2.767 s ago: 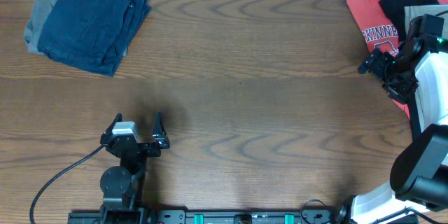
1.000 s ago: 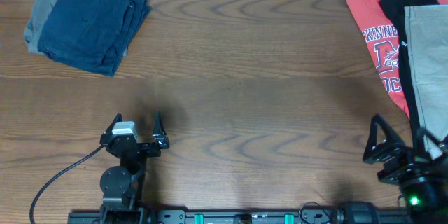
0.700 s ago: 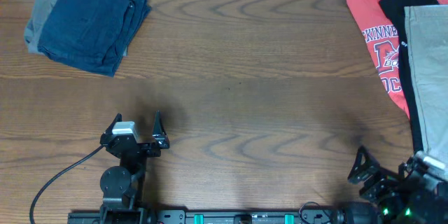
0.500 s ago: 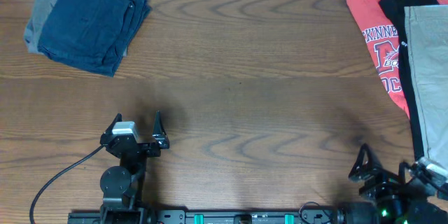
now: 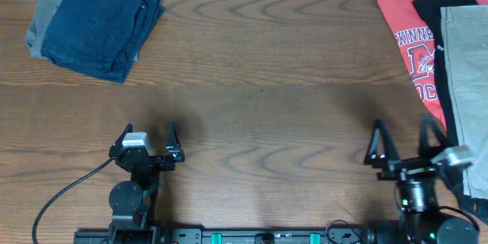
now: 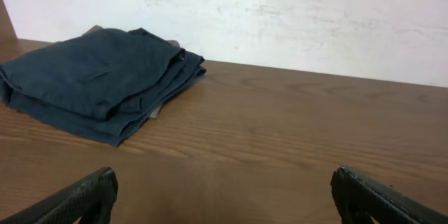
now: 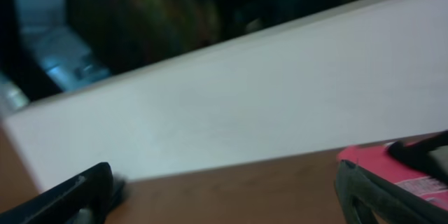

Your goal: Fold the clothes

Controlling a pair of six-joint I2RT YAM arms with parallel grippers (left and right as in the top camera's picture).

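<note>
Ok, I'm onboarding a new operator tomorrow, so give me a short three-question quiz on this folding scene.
1. True or false: the folded dark navy blue denim-like shorts rest on a grey-brown garment at the far left of the brown wooden table.
2. The red printed T-shirt lies: A) at mid-table; B) at the far right, partly under a black garment; C) on the navy shorts.
3. Fill in: the left gripper and right gripper are both ____, holding nothing.
Key: 1 true; 2 B; 3 open.
</note>
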